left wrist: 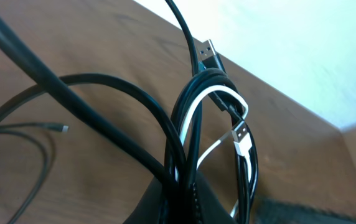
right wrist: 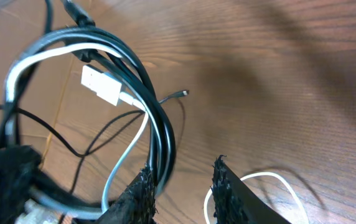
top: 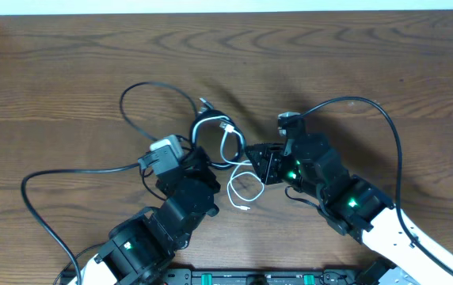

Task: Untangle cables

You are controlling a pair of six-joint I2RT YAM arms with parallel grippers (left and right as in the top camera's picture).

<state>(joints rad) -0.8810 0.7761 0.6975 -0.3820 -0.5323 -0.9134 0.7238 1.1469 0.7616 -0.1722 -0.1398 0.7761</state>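
The cables (top: 218,134) form a knot of black loops and one white cord at mid-table. My left gripper (top: 193,155) comes at the knot from the lower left. In the left wrist view its jaws (left wrist: 181,199) are shut on the black strands, with a black USB plug (left wrist: 208,51) and a white plug (left wrist: 240,134) above. My right gripper (top: 252,158) sits at the knot's right side. In its wrist view it stands open (right wrist: 184,177), and the black bundle (right wrist: 159,143) rests against the left finger (right wrist: 144,186). A white plug (right wrist: 100,85) hangs in the loop.
A loose white cable loop (top: 242,186) lies between the two arms and shows beside my right finger (right wrist: 271,183). Thick black arm cables arc out at the left (top: 52,170) and at the right (top: 369,107). The table's far edge (top: 226,11) runs along the top.
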